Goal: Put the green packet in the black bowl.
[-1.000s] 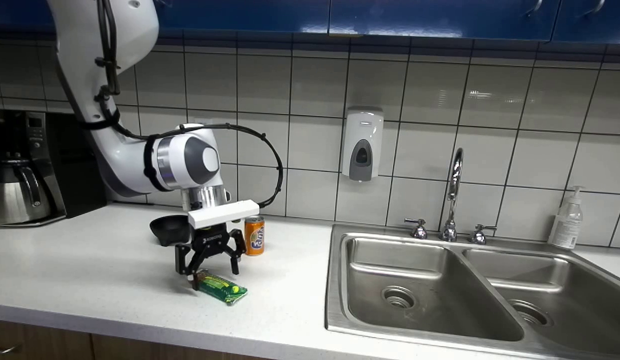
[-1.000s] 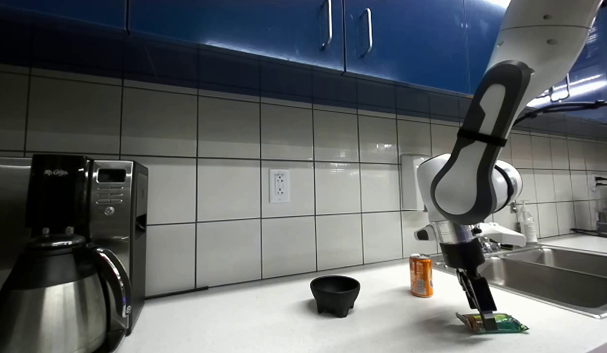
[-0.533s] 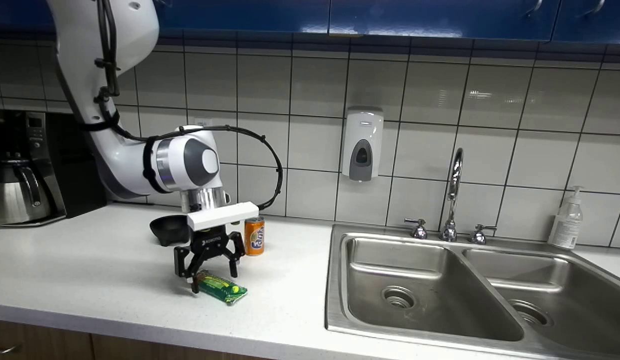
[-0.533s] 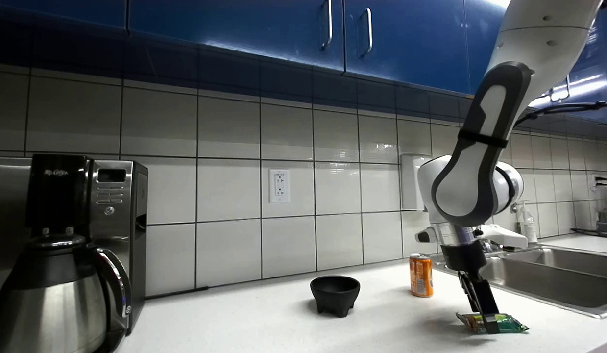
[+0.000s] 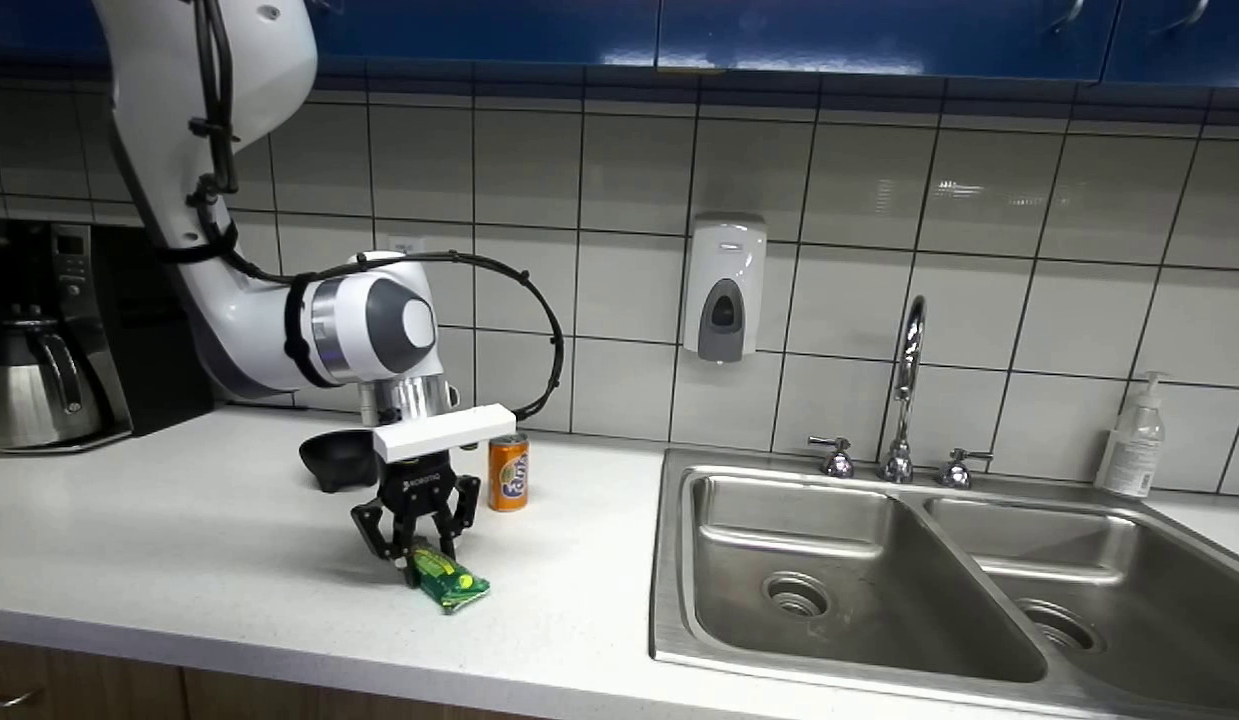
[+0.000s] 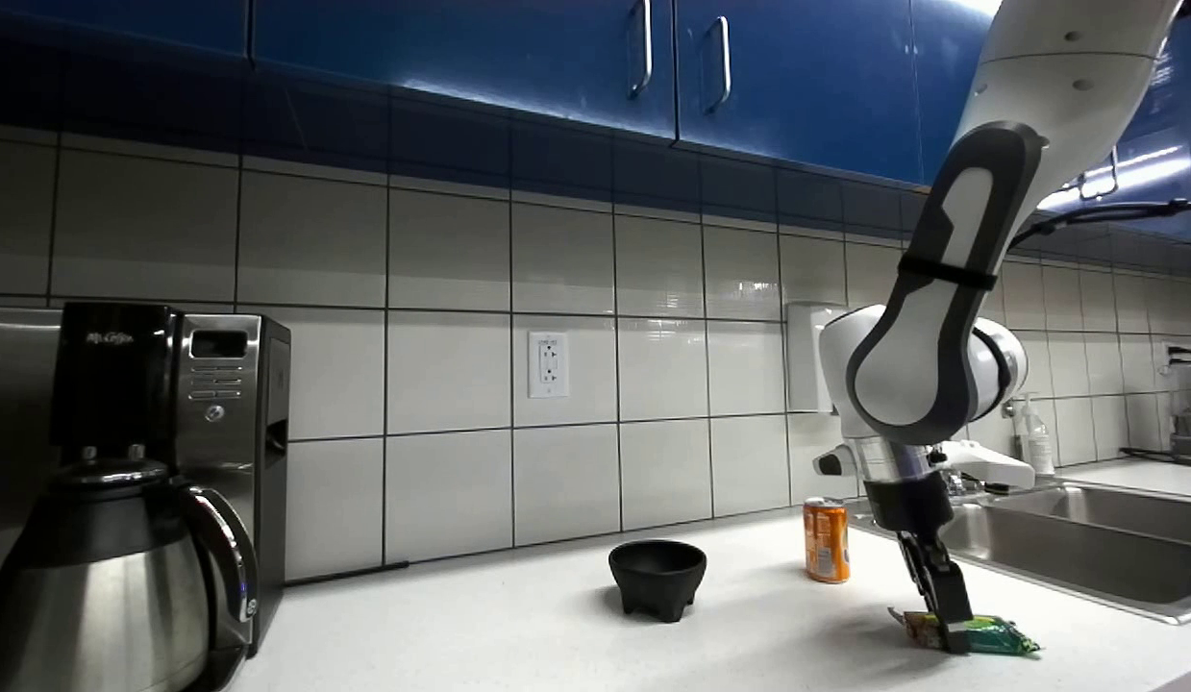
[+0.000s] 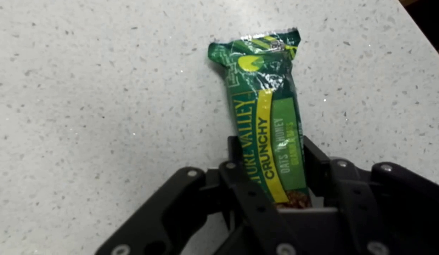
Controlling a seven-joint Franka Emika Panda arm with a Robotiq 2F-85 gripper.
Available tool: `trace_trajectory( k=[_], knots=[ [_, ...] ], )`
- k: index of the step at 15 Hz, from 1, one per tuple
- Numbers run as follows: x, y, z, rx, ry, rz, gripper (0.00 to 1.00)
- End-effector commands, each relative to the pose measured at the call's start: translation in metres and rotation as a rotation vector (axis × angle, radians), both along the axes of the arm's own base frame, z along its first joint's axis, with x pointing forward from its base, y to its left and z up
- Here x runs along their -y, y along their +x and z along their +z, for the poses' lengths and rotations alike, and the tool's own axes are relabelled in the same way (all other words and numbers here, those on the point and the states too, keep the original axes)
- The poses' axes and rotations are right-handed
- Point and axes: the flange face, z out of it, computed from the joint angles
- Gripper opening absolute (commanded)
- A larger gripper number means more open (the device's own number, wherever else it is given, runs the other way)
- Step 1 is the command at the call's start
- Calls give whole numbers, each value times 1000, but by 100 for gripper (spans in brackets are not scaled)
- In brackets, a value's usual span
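The green packet [image 7: 263, 81] lies on the pale speckled counter, its near part between the two black fingers of my gripper [image 7: 271, 150]. Both fingers touch its long sides, so the gripper is shut on it. In an exterior view the gripper [image 5: 430, 562] points down over the packet [image 5: 457, 585], whose free end sticks out towards the counter's front. The packet [image 6: 1001, 636] still rests on the counter in an exterior view; its brown end is partly behind the gripper. The black bowl [image 6: 657, 581] stands upright on short legs, apart from the gripper; the arm partly covers the bowl [image 5: 334, 460] in an exterior view.
An orange can [image 5: 508, 472] stands upright behind the gripper, close by. A steel double sink [image 5: 669, 560] lies to one side of the packet. A coffee machine [image 6: 220, 404] with a steel jug stands beyond the bowl. Blue cabinets [image 5: 479, 30] hang above.
The gripper's fingers have come together from wide apart and taken hold of the packet. The packet has turned slightly and been squeezed narrower. Arm and bowl have hardly moved.
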Motion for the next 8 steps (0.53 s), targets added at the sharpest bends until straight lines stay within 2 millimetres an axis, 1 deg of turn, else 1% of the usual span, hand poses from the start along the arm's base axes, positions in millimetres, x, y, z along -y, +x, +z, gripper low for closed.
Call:
trace_trajectory(
  k=[1, 6, 8],
  knots=[
    [3, -1, 2, 17, 21, 16, 17],
    [0, 1, 9, 19, 18, 9, 17],
    [-3, 3, 15, 26, 17, 19, 17]
  ],
)
